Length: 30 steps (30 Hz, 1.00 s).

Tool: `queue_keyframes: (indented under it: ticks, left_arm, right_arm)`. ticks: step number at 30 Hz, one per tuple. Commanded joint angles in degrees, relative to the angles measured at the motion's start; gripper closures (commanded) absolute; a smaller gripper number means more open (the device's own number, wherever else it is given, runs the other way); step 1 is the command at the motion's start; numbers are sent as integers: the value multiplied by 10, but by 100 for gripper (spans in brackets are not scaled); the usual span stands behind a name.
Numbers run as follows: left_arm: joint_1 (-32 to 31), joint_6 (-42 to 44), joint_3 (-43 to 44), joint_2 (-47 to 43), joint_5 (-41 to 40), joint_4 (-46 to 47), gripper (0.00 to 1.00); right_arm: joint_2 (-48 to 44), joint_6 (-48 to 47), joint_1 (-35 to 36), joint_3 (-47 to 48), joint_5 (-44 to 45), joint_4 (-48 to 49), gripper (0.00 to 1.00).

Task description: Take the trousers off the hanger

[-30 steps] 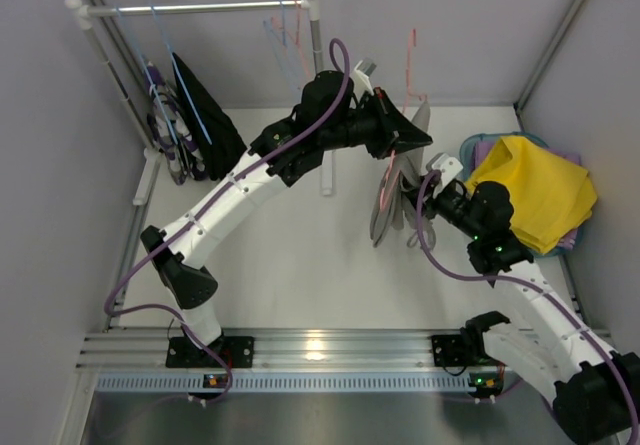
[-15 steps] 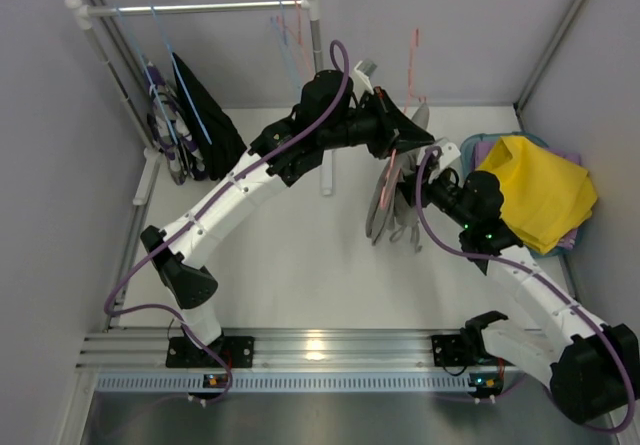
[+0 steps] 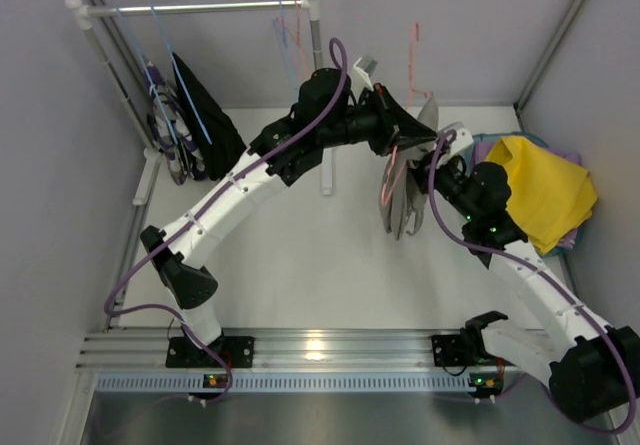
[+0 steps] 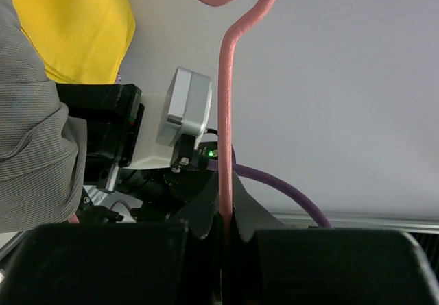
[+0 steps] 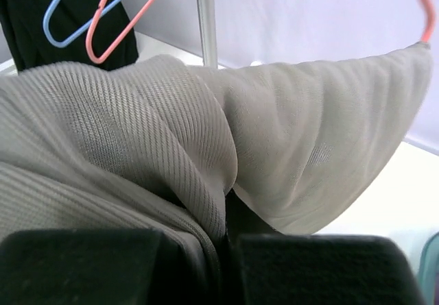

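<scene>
My left gripper is shut on one shoulder of a pink hanger and holds it up over the table's right middle. Grey-beige trousers hang from it. My right gripper is shut on a fold of these trousers from the right. Yellow trousers lie at the right on top of lilac-purple ones. Black trousers and patterned dark purple-and-white trousers hang on blue hangers at the left end of the rail.
A white clothes rail stands at the back left with a post near the middle. Empty blue and pink hangers hang at its right end. A teal bin rim shows under the pile at the right.
My right gripper has moved up and farther back to the grey-beige trousers and closed on them. The trousers have bunched closer under the hanger. The left arm has barely moved.
</scene>
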Motion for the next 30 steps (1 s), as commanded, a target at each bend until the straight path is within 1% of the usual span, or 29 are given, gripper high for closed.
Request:
queue_keyframes:
  ticks: [1,7,12,18,24,30]
  left_arm:
    - [11,8,15,-31,3,54,100]
    - [35,40,-28,-44,-9,40,100]
    - [42,61,-47,-43,-11,35,100]
    - [42,85,-70,-42,-21,25,100]
    - [42,96,-102,-47,-27,31,100]
    - [42,102,-109,-46,-29,31,100]
  right_arm:
    - [-37,26,-19,46,11,3,100]
    - [-77,49,-77,68,-7,-28,100]
    - [-100,56,-97,84,-26,-47,100]
    - [-115,79,-123,112,-30,-63,100]
    - [-120,112,-159,175,-37,-74,100]
    - [-112,133,-186,245,-26,-81,100]
